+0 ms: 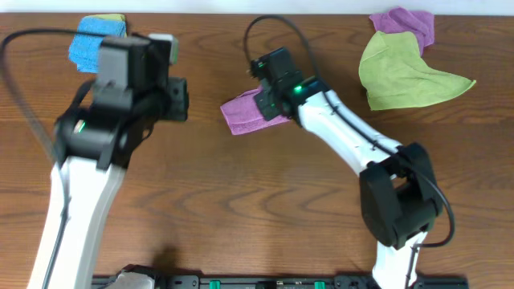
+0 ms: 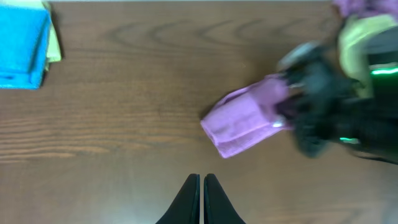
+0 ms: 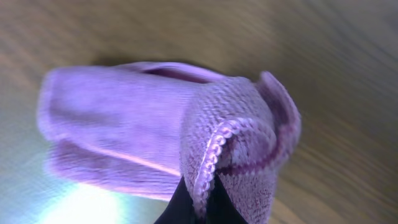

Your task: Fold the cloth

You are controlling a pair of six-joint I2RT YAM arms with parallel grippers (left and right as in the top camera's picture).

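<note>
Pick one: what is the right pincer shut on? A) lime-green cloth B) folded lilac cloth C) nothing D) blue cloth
B: the right wrist view shows the right pincer closed on a stitched edge of the folded lilac cloth, while the lime-green cloth lies apart at the table's far corner.
</note>
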